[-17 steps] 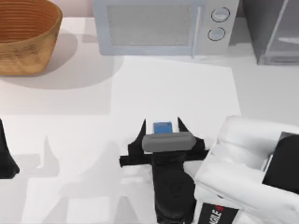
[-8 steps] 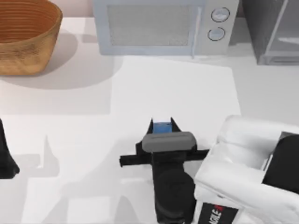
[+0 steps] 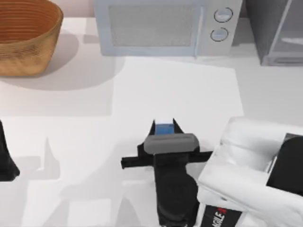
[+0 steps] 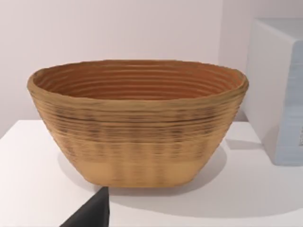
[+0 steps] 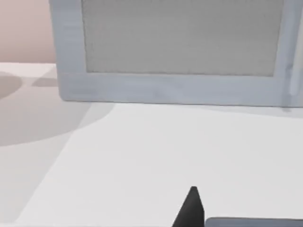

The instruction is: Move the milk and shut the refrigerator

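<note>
Right now the right gripper [image 3: 164,124] stands over the middle of the table [image 3: 71,142], a little toward the near edge, and its two black fingers [image 3: 153,126] sit close against either side of the milk [image 3: 164,128]. Only the carton's blue top peeks out between them, so I take the claw to be clamped on it. The carton looks to stand upright on the white surface, though its base is hidden under the wrist.

Such a small carton should be light and fairly stiff, yet its thin walls could dent under a hard squeeze, and the smooth sides might slip. Taking it across the flat faces, low on the body, seems the safest hold.

At the far right corner the refrigerator [image 3: 277,30] waits with its pale door panel [image 3: 292,33] apparently swung out, well apart from the carton. A microwave [image 3: 163,26] sits beside it, and a woven basket [image 3: 26,35] stands at the far left.

At the table's left edge, the left gripper [image 3: 5,161] is parked; whether its fingers are apart I cannot tell.
</note>
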{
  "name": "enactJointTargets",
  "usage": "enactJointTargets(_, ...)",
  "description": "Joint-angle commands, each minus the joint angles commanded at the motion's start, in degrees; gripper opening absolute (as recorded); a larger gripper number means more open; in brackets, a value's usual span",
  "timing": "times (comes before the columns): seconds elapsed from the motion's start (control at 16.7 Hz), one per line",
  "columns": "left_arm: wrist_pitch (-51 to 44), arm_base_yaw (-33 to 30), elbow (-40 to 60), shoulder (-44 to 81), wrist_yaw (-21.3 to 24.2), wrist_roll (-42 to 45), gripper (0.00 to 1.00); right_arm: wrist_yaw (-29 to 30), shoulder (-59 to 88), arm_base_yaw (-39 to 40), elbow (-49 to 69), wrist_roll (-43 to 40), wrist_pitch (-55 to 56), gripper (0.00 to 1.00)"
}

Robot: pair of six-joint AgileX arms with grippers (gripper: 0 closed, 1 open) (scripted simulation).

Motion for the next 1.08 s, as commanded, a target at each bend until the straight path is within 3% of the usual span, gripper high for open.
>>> enactJointTargets(0.78, 0.0, 0.0, 0.0, 0.0, 0.0, 0.0, 1.0, -0.8, -7.6, -0.7, -1.8, 0.2, -5.7, 0.0)
enactJointTargets(1.08, 0.0, 0.0, 0.0, 0.0, 0.0, 0.0, 1.0, -12.4, -16.7, -12.5, -7.2, -0.3, -10.4, 0.0)
